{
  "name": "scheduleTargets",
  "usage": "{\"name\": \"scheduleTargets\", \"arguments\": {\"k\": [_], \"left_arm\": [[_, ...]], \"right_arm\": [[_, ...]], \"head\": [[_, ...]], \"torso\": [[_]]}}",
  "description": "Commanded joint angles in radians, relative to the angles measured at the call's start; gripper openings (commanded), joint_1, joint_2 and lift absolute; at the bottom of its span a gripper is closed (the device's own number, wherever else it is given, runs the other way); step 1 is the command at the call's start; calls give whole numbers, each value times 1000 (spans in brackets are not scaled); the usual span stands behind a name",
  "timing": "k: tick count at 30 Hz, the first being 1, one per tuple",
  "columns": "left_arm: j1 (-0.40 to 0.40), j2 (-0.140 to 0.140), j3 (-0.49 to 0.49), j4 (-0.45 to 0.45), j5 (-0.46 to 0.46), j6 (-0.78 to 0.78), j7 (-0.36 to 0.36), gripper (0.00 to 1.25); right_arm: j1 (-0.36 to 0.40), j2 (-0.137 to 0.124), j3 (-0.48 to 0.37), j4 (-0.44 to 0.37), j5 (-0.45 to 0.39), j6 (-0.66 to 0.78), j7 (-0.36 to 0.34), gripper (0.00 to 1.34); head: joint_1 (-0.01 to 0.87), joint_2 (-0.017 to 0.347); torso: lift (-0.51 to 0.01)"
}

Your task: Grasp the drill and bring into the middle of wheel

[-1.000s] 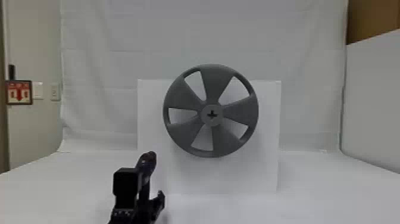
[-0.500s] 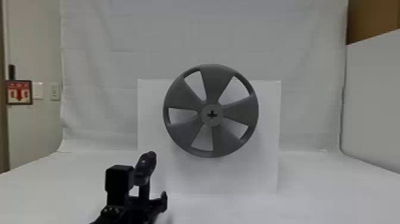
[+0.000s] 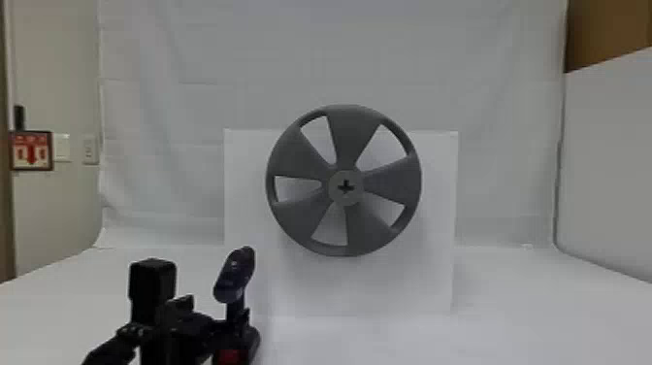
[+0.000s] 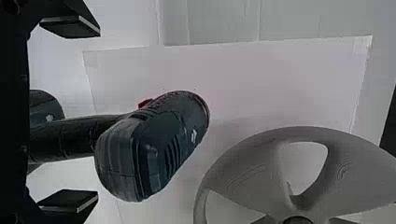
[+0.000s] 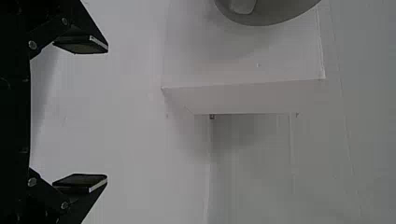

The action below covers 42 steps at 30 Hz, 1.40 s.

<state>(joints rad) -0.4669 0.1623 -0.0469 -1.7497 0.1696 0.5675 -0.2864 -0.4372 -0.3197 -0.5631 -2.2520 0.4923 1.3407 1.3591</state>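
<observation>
In the head view, my left gripper (image 3: 213,313) is at the lower left, around the handle of the upright drill (image 3: 235,275). The left wrist view shows the left gripper (image 4: 98,114) open, its fingers far apart on either side of the black handle of the drill (image 4: 152,149), without visible contact. Part of the drill's base is hidden behind the gripper body. The grey five-spoked wheel (image 3: 303,225) stands upright to the right of and beyond the drill, a cross-shaped hole in its hub (image 3: 346,188). My right gripper (image 5: 107,113) is open with nothing between its fingers.
A white panel (image 3: 436,272) stands behind the wheel on the white table (image 3: 524,320). White cloth (image 3: 330,39) hangs farther back, and a pale partition (image 3: 611,174) borders the right side.
My left wrist has moved left and turned in the head view, and its fingers have moved farther apart. The drill has turned slightly at most; the wheel is unmoved.
</observation>
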Motion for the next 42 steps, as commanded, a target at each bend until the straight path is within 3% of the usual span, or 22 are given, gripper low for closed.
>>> {"name": "scheduleTargets", "arguments": {"k": [1, 4, 9, 19, 24, 31, 37, 42], "left_arm": [[-3, 0, 50, 3, -44, 0, -69, 1192], [-9, 2, 79, 3, -87, 2, -140, 1207], [-10, 13, 121, 3, -121, 2, -198, 1207], [11, 23, 217, -47, -159, 2, -208, 1207], [40, 22, 228, -137, -210, 43, -103, 1207], [83, 22, 222, -209, -125, 74, 95, 1207], [96, 22, 220, -238, -102, 87, 127, 1207], [108, 22, 206, -278, -93, 126, 196, 1206]], "right_arm": [[0, 1, -1, 0, -1, 0, 8, 1039], [0, 1, -1, 0, -1, 0, 8, 1039], [0, 1, -3, 0, -1, 0, 8, 1039], [5, 1, -9, 0, -6, 2, 8, 1039], [5, 1, -15, 0, -12, 2, 8, 1039], [5, 1, -20, -1, -17, 2, 8, 1039], [5, 1, -23, -1, -21, 2, 8, 1039], [6, 2, -24, -1, -26, 2, 8, 1039]], "head": [[54, 31], [54, 31], [54, 31], [54, 31], [54, 31], [54, 31], [54, 31], [54, 31]], "torso": [[-403], [-403], [-403], [-403], [-403], [-403], [-403], [-403]]}}
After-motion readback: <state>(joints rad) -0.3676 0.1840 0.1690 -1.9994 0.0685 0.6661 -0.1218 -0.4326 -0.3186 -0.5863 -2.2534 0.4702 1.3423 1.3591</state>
